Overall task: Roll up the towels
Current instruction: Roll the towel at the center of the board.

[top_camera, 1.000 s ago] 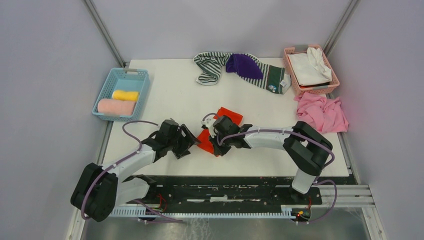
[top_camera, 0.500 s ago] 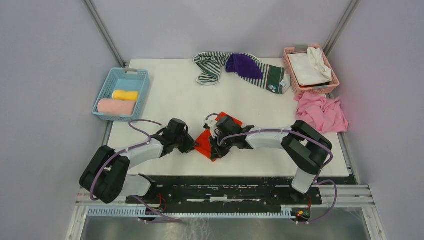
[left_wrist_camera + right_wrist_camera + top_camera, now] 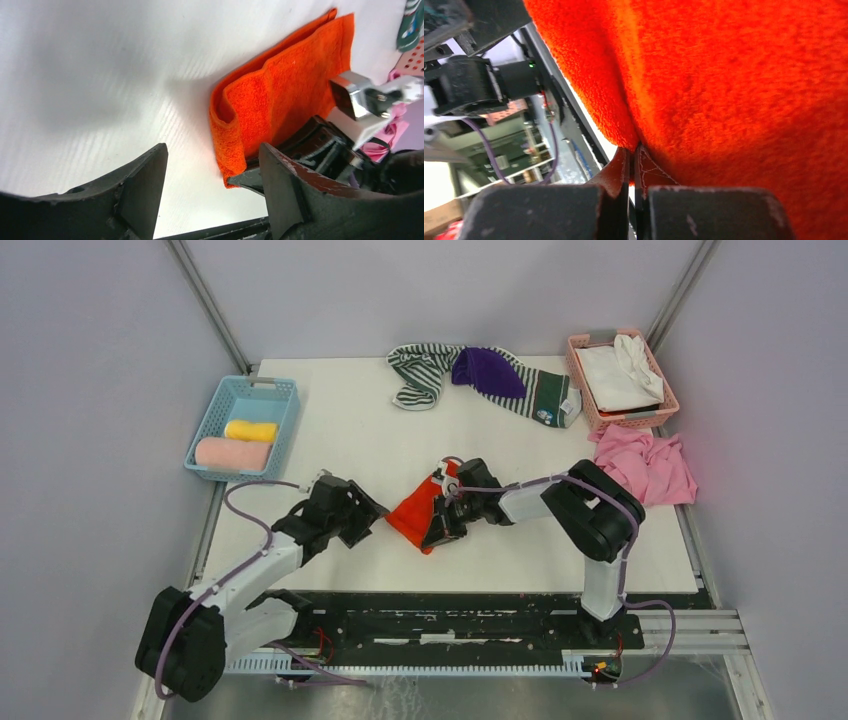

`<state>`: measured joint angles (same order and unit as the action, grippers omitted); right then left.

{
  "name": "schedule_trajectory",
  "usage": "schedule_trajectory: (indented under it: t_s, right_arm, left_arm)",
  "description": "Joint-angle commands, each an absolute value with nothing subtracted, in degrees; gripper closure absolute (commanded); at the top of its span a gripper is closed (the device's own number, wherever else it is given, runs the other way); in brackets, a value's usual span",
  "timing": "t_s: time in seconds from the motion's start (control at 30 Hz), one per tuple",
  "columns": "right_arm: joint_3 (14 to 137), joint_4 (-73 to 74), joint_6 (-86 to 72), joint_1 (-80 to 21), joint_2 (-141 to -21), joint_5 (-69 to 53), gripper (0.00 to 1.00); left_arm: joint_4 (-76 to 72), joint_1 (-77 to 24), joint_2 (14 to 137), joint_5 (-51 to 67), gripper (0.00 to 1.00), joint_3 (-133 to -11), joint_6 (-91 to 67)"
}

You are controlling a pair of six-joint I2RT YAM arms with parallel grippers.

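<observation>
Pinching an edge of the folded orange-red towel [image 3: 410,510] with the right fingers [image 3: 621,172] pressed together, toward the front of the counter [image 3: 330,430]. Holding the left fingers [image 3: 140,185] spread just left of that cloth, apart from it. In the blue basket [image 3: 285,425], a pink roll [image 3: 232,453] and a yellow roll [image 3: 250,430].

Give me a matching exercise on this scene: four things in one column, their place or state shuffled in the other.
Column one
1. orange towel
2. rolled pink towel
3. purple towel
4. left gripper

Column two
A. in the blue basket
B. open, holding nothing
C. lying on the striped towel
D. pinched by the shut right gripper

Pairs: 1-D, 2-A, 3-C, 4-B
</observation>
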<state>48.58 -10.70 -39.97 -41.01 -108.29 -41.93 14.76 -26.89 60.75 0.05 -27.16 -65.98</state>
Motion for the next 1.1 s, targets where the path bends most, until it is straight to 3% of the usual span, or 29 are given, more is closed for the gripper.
schedule_trajectory:
  t_s: [0.0,0.3,0.9,1.07]
  right_arm:
    - [48.68,-19.97,-50.45,-38.63,-112.71,-50.68,0.99]
    - [49.21,-27.13,-59.34,-34.97,-119.28,-55.73,0.99]
    - [54.43,-10.74,-50.59,-34.74,-118.53,-54.13,0.99]
    - [56.49,-1.04,-43.50,-35.03,-115.01,-49.52,0.89]
  left_arm:
    - [18.03,-23.95,56.16,1.21,0.25,-25.71,-59.85]
    - [7.74,-23.56,57.62,9.10,0.25,-21.87,-56.51]
    - [-3.92,-23.65,81.22,10.66,0.41,-31.16,-54.43]
    - [-0.47,-24.59,88.28,8.41,0.52,-34.26,-53.85]
